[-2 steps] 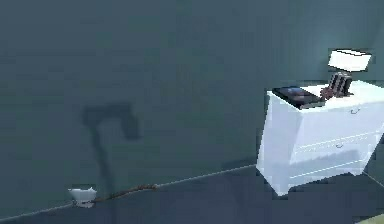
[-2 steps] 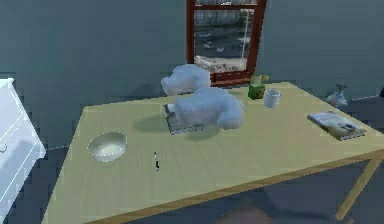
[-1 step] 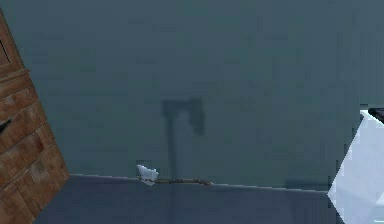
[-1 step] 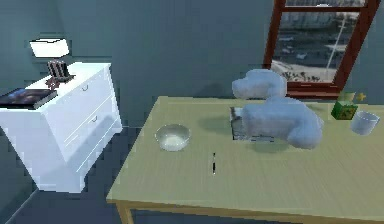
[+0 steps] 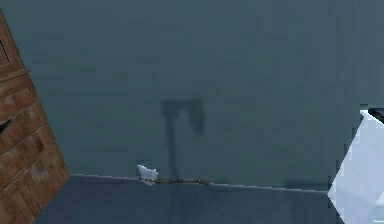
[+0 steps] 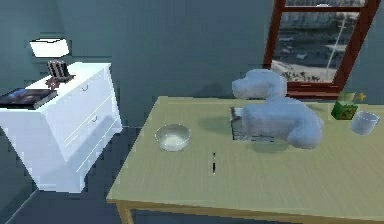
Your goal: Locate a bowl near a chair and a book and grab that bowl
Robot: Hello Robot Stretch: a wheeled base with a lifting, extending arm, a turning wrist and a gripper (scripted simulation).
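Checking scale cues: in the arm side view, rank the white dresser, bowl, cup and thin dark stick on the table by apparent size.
1. white dresser
2. bowl and cup: look alike, so unranked
3. thin dark stick

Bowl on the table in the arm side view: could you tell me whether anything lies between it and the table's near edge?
Nothing visible does: only bare tabletop lies between the bowl and the near edge of the table. A thin dark stick lies apart from it, to its right and nearer that edge.
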